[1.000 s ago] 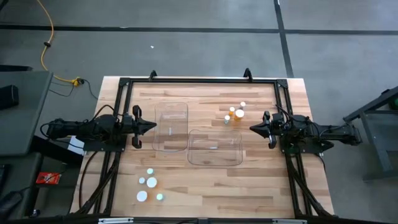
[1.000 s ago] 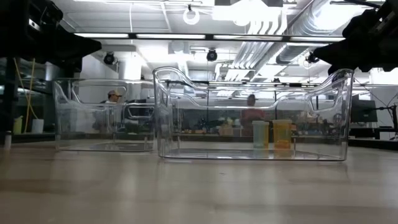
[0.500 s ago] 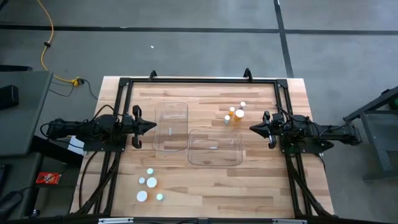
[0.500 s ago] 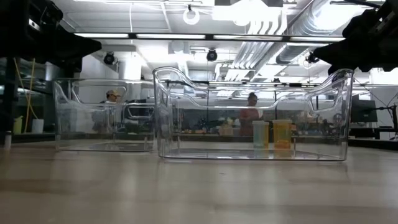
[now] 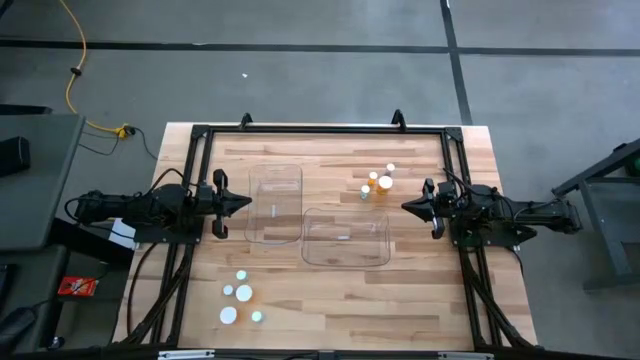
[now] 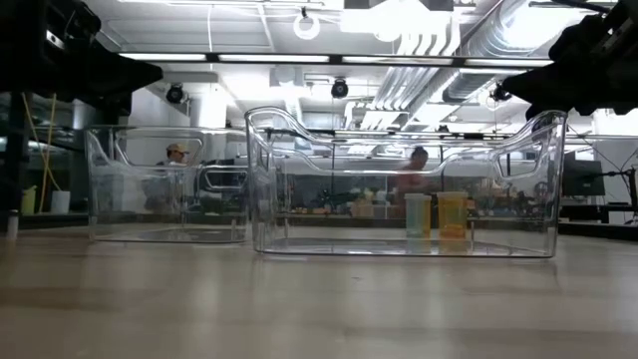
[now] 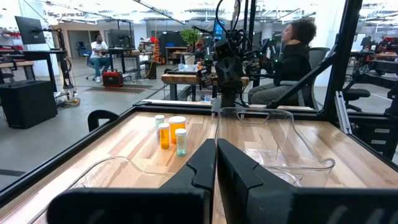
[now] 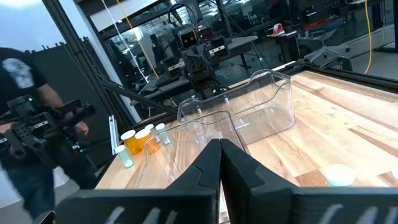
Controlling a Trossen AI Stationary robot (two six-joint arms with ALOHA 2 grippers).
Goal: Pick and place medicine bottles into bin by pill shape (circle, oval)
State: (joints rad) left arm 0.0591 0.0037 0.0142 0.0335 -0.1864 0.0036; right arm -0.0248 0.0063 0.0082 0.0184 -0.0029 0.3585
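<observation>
The medicine bottles stand in two clusters: four amber and pale ones (image 5: pixel 378 183) just ahead and to one side of our right gripper (image 5: pixel 408 207), and five white-capped ones (image 5: pixel 240 299) well off to the side of our left gripper (image 5: pixel 246 203), near the table's front edge. Both clear plastic bins, the taller-standing one (image 5: pixel 276 203) right in front of the left gripper and the wider one (image 5: pixel 346 238) between the two grippers, look empty.

We judge the bottles light, stiff and smooth-walled (likely to tip if nudged at the cap), so we would take each around the body, below the cap, with fingers either side.

Both grippers hover at the table's side edges with fingers pressed together, holding nothing; the left wrist view shows its own fingers (image 7: pixel 200 167) touching, and the right wrist view shows its pair (image 8: pixel 208 163) closed too.

The wooden slat tabletop (image 5: pixel 330 300) is flat and bare apart from the bins and bottles. Beyond it, a workshop with people at desks.
</observation>
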